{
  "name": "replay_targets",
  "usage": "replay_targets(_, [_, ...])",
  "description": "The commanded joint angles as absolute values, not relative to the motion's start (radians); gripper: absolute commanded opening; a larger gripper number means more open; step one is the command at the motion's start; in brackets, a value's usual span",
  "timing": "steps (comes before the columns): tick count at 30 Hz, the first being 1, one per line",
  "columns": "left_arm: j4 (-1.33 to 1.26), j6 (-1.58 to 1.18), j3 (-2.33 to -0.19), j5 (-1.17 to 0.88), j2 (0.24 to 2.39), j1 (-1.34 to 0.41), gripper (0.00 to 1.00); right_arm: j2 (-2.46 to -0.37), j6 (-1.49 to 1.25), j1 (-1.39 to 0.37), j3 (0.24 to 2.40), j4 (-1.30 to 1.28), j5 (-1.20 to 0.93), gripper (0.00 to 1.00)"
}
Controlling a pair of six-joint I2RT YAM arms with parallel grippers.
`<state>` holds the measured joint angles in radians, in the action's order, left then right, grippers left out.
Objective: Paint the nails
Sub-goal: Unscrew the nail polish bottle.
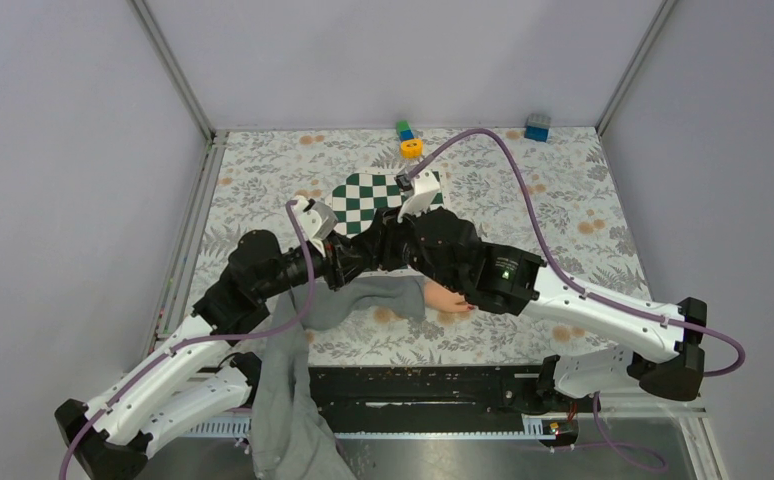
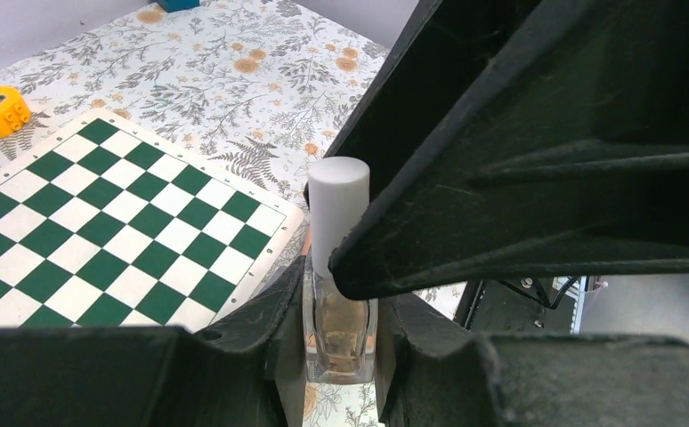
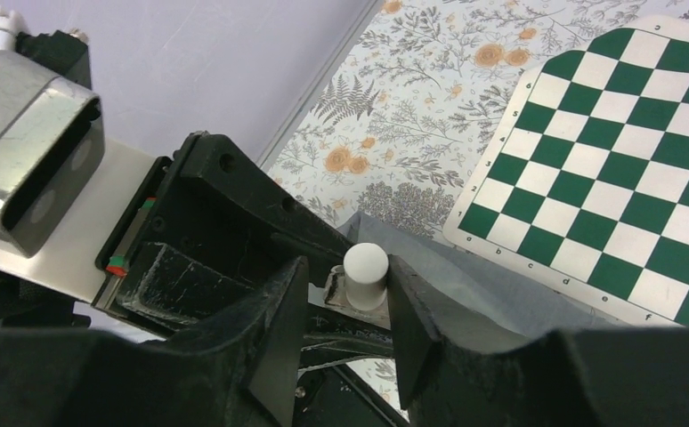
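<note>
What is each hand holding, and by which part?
The left hand clamps the nail polish bottle by its glass body; the right hand flanks its white cap, a gap showing.

Op., note: bottle just beside chessboard is clear glossy glass; its cap is matt white plastic, smooth. Chessboard: smooth printed sheet, slight sheen. Left gripper: matt blk plastic, rough, scuffed. Sleeve near chessboard: soft grey cloth.

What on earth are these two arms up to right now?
Looks like nail polish prep. The left arm's fingers are shut on a small clear bottle, while the right arm's fingers flank its white cap with a gap showing. A pale hand in a grey sleeve lies on the table beneath them.
</note>
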<state>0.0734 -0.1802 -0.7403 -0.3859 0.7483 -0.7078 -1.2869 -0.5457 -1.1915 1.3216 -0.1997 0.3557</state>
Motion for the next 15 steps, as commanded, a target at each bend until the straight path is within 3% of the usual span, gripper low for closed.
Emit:
replay_targets(1, [0.035,-0.181,-0.794,-0.397,0.731,-0.712,0.00,-1.303,-0.538,-1.200,1.375,-0.166,0.366,0.41])
replay_targets(4, [0.035,-0.179,-0.795,-0.399,0.728,-0.711,0.00,-1.307,-0.540,-1.200,1.380,-0.166,0.369,0.32])
replay_targets(8, [0.035,-0.177,-0.795,-0.411,0.724,-0.712,0.00,-1.295,-0.537,-1.200,1.368,-0.152,0.361,0.00])
replay_targets(15, [0.022,-0.183,-0.798,-0.470,0.721,-0.711,0.00,-1.234,-0.488,-1.200,1.278,-0.052,0.307,0.00])
